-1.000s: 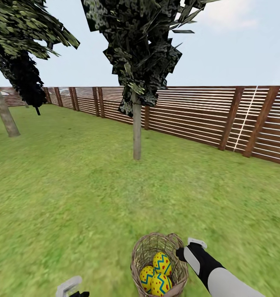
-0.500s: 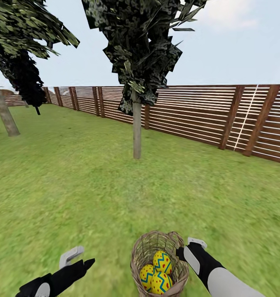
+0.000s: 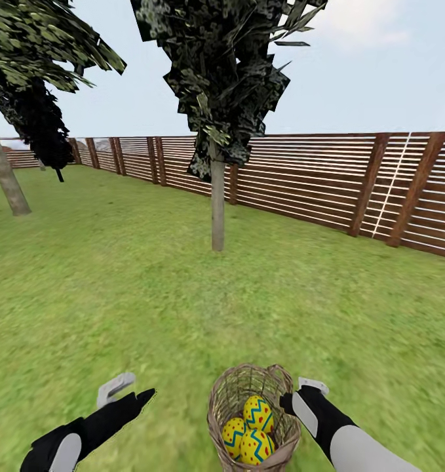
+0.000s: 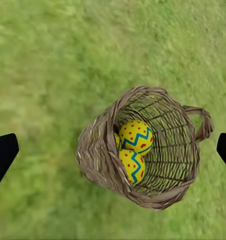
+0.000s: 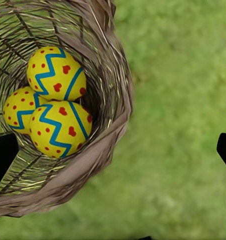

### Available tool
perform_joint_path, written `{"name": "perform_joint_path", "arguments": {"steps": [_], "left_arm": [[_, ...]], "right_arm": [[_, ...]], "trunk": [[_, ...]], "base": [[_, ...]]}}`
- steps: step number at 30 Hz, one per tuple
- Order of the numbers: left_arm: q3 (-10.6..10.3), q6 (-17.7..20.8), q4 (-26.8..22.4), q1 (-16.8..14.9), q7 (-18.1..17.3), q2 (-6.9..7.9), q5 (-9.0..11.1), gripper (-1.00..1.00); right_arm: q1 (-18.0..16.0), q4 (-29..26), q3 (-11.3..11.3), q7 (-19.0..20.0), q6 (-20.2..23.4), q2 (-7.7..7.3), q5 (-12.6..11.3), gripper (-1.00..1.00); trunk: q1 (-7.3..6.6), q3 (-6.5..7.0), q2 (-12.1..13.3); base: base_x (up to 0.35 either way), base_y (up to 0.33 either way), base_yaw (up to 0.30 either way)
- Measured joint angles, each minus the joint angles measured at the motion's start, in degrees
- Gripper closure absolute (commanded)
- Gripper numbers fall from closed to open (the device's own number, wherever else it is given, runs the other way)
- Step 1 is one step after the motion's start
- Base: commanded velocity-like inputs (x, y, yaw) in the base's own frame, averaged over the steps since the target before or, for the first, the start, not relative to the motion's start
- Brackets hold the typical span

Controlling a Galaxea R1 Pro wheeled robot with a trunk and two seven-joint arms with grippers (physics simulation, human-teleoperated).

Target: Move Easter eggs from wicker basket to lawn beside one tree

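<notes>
Head view: my right gripper (image 3: 294,393) wide open at wicker basket (image 3: 251,419) rim w/ 3 Easter eggs (image 3: 251,429) inside, left gripper (image 3: 127,393) apart; eggs prob light, smooth, slippery—pinch mid-body.

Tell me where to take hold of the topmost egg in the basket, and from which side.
Grip the topmost egg across its narrow middle, coming down through the wicker basket's open mouth. The woven wall rings all three eggs, so a sideways approach looks blocked. The left pincer, hovering beside the basket, seems free for it.
</notes>
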Motion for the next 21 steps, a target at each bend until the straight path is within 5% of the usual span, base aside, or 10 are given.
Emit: {"name": "perform_joint_path", "arguments": {"steps": [6,9,14,21], "left_arm": [[2.4,0.2,-0.3,-5.5,0.5,0.19,0.1,-1.0],[3.1,0.2,4.4,-7.4,4.6,-0.33,-0.2,-1.0],[3.2,-0.2,7.0,-7.8,9.2,-1.04,-0.3,-1.0],[3.3,-0.2,7.4,-7.9,9.4,-0.93,-0.4,-1.0]], "right_arm": [[0.0,-0.1,0.1,0.0,-0.1,-0.07,0.2,-1.0],[0.0,0.1,0.1,0.0,-0.6,0.07,0.2,-1.0],[0.0,0.2,0.2,0.0,-2.2,0.1,0.3,-1.0],[0.0,-0.3,0.1,-0.1,-2.5,0.2,1.0,-1.0]], "trunk": [[1.32,-1.08,-2.4],[1.98,-1.62,-3.6],[3.08,-2.51,-5.6],[4.61,-3.77,-8.4]], "base": [[0.0,0.0,0.0],[0.0,0.0,0.0],[0.0,0.0,0.0],[0.0,0.0,0.005]]}}
